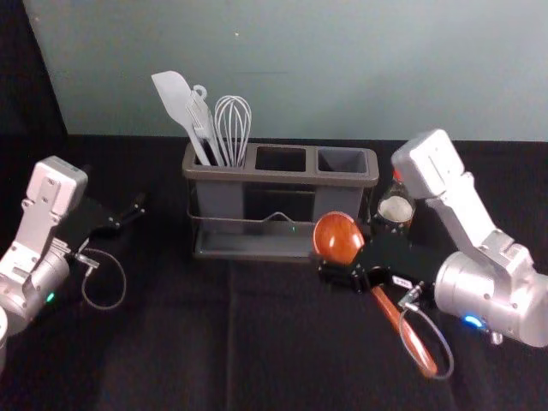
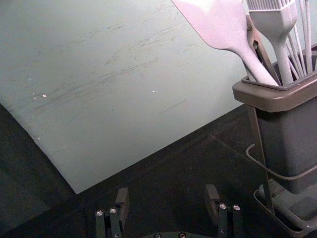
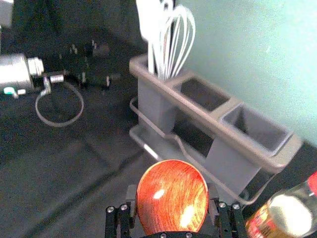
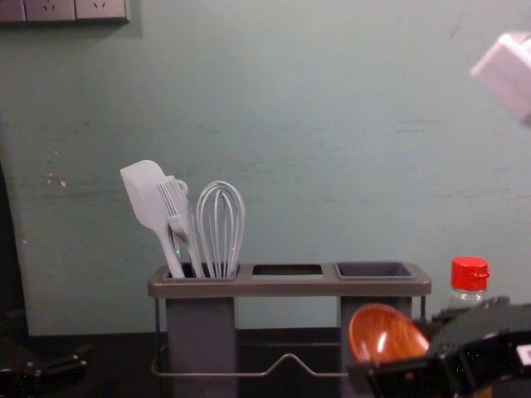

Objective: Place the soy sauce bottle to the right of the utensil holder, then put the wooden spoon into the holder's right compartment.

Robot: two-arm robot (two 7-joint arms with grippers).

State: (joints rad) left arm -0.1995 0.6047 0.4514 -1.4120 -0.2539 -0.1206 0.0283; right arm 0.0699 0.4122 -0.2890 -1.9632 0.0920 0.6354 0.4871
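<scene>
The wooden spoon (image 1: 338,237) is held up in front of the holder's right end, bowl toward the holder, handle slanting down toward the near right. My right gripper (image 1: 364,267) is shut on it; in the right wrist view the bowl (image 3: 172,197) covers the space between the fingertips of the right gripper (image 3: 172,198). The grey utensil holder (image 1: 282,177) has an unoccupied right compartment (image 4: 375,269). Close to its right side stands the red-capped soy sauce bottle (image 1: 396,208), partly behind my right arm. My left gripper (image 1: 130,216), left of the holder, is open in its wrist view (image 2: 167,201).
A white spatula (image 1: 175,98), a brush and a whisk (image 1: 233,128) stand in the holder's left compartment. The pale wall (image 1: 300,68) rises behind the dark-covered table (image 1: 171,342). A wire rail (image 4: 286,358) runs across the holder's front.
</scene>
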